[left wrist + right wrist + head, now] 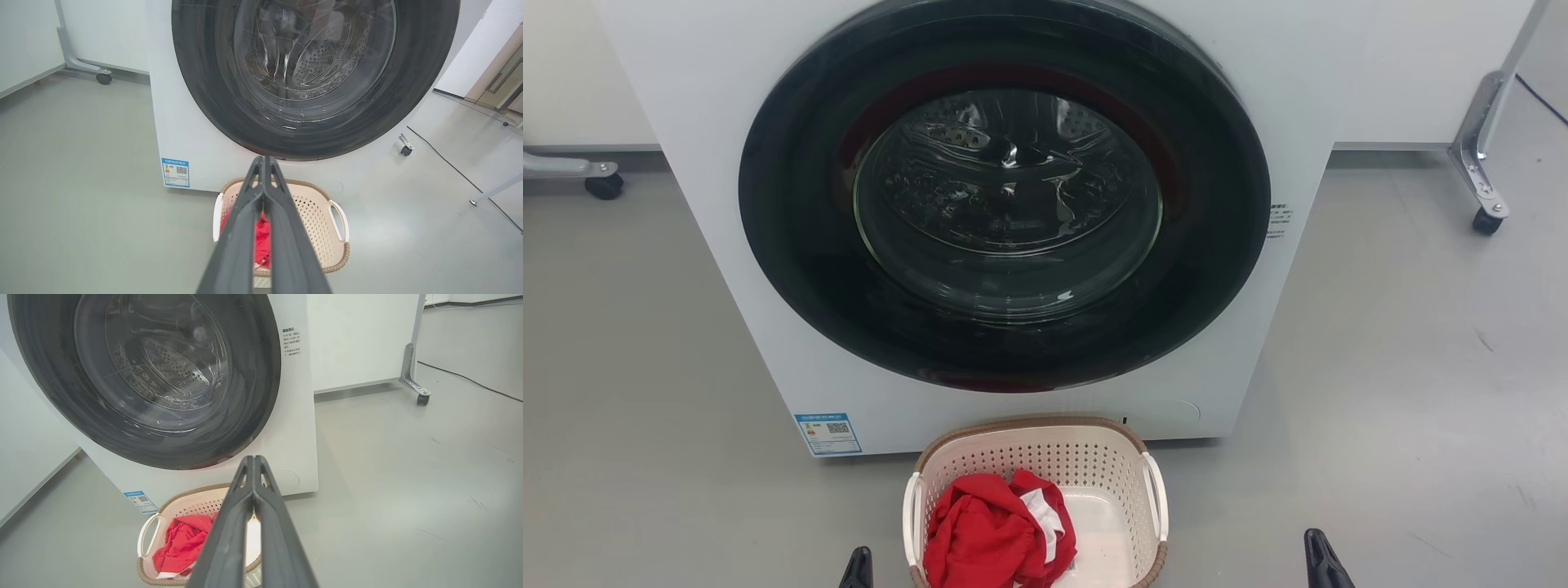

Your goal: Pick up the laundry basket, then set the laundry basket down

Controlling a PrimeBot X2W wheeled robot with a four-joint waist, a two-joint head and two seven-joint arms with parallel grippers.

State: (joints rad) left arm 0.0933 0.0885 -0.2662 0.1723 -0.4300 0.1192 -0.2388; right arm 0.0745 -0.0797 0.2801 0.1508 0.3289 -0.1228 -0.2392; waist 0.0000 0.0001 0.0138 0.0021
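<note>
The cream laundry basket (1086, 469) with a brown rim and white loop handles stands on the floor just in front of the washing machine, holding a red and white garment (996, 531). My left gripper (858, 566) is at the bottom edge, left of the basket, apart from it. My right gripper (1323, 558) is well to the basket's right. In the left wrist view the left gripper (264, 160) is shut with nothing held, the basket (322, 204) below it. In the right wrist view the right gripper (253, 459) is shut and empty, above the basket (184, 504).
A white front-loading washing machine (1005, 204) with a closed dark round door stands right behind the basket. Wheeled metal frame legs (1486, 204) stand at the back right, and a caster (603, 184) at the back left. A cable (461, 175) crosses the grey floor.
</note>
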